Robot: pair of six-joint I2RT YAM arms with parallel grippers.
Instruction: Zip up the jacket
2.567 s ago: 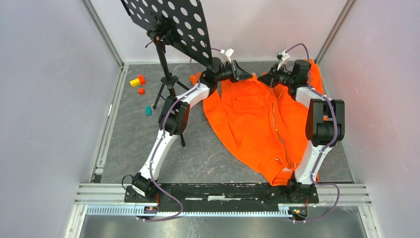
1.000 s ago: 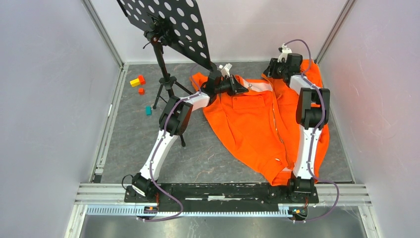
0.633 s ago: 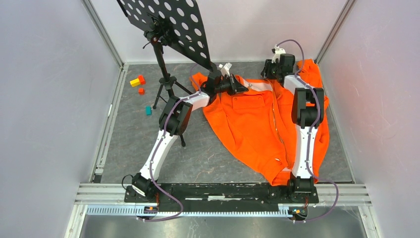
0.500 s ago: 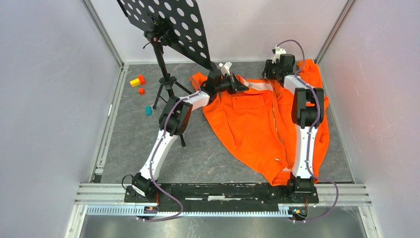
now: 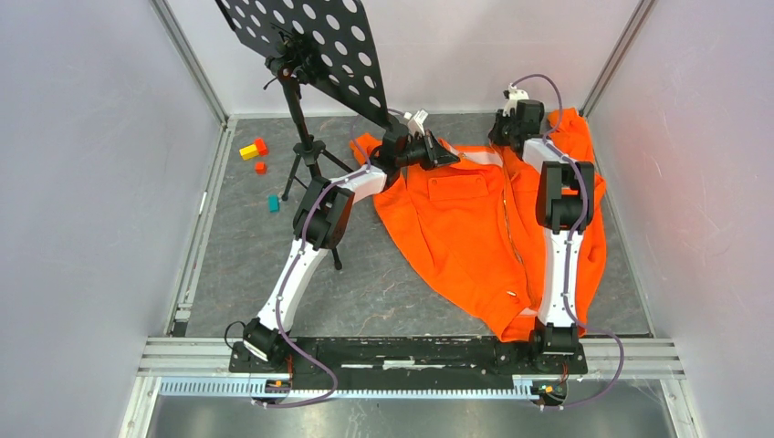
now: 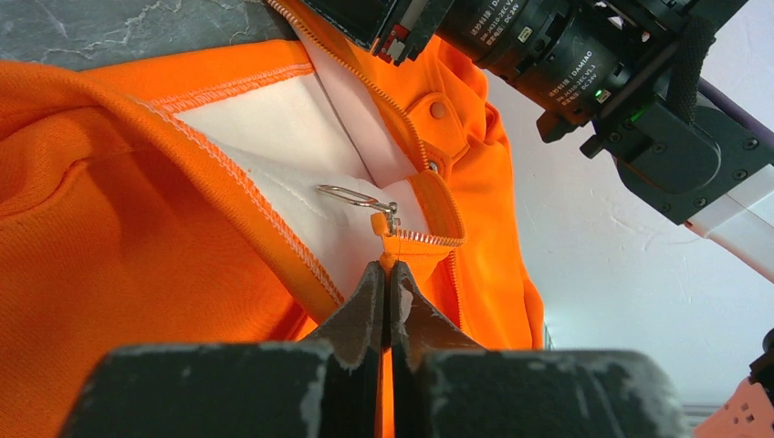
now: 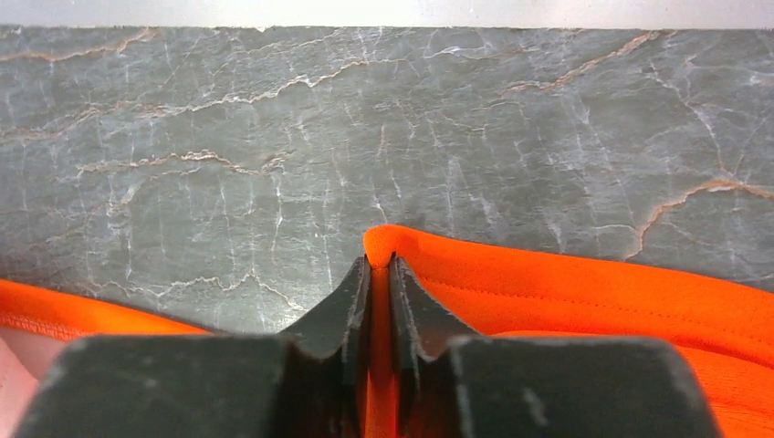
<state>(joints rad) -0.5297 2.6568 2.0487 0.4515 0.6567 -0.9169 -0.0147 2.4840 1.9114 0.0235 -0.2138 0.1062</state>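
Observation:
The orange jacket (image 5: 456, 228) lies spread on the grey table, collar toward the back wall, its light zipper (image 5: 513, 239) running down the front. My left gripper (image 5: 444, 153) is shut on the jacket's edge at the collar. In the left wrist view its fingertips (image 6: 384, 266) pinch orange fabric just below the metal zipper pull (image 6: 360, 195), beside the white lining (image 6: 301, 146). My right gripper (image 5: 505, 139) is at the collar's right end. In the right wrist view it (image 7: 381, 260) is closing on a fold of the jacket (image 7: 584, 292) over the bare table (image 7: 365, 119).
A black perforated music stand (image 5: 310, 46) on a tripod (image 5: 310, 155) stands at the back left, close to my left arm. Small coloured blocks (image 5: 253, 149) and a teal block (image 5: 273, 203) lie at the left. Walls close in the back and both sides.
My right gripper's jaws are closing onto the jacket fold, and that arm has edged slightly left. My left gripper stays shut on the jacket and has come down a little.

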